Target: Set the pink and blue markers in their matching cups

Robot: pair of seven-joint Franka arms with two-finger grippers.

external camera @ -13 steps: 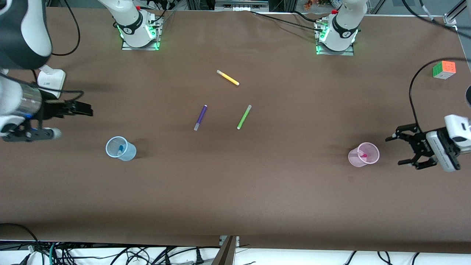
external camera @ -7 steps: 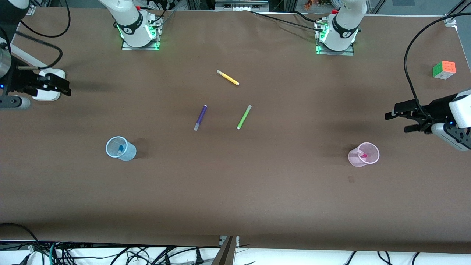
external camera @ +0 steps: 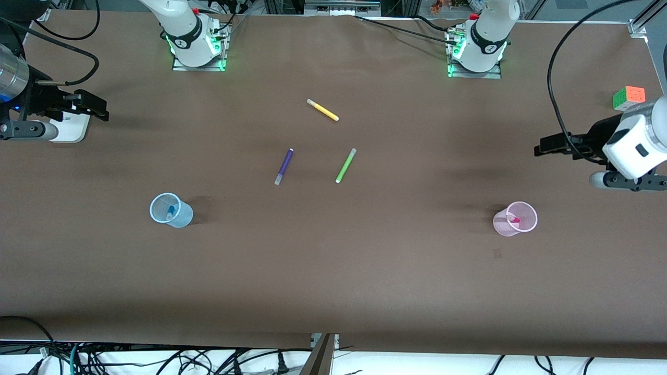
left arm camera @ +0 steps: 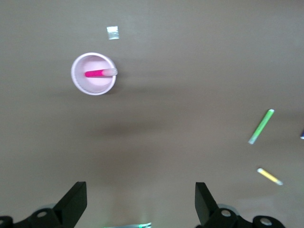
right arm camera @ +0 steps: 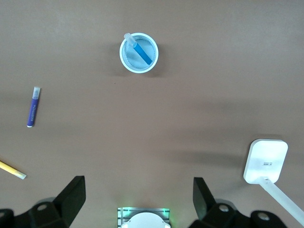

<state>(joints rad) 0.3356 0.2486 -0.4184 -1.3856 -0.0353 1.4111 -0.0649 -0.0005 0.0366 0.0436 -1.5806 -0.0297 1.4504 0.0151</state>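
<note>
The light pink cup (external camera: 525,225) stands toward the left arm's end of the table with the pink marker (external camera: 515,220) in it. The left wrist view shows that cup (left arm camera: 80,83) and marker (left arm camera: 97,73) too. The light blue cup (external camera: 182,216) stands toward the right arm's end with the blue marker (external camera: 170,211) in it. They also show in the right wrist view, cup (right arm camera: 153,61) and marker (right arm camera: 142,53). My left gripper (external camera: 553,146) (left arm camera: 141,202) is open and empty over bare table. My right gripper (external camera: 94,107) (right arm camera: 137,197) is open and empty over the table's end.
A purple marker (external camera: 284,165), a lime-green marker (external camera: 345,165) and a yellow marker (external camera: 323,110) lie mid-table. A colour cube (external camera: 629,98) sits near the left arm's end. A white device (external camera: 70,130) lies under the right gripper.
Both open grippers have drawn away from their cups and up, toward the bases' side of the table. The cups and markers have not moved.
</note>
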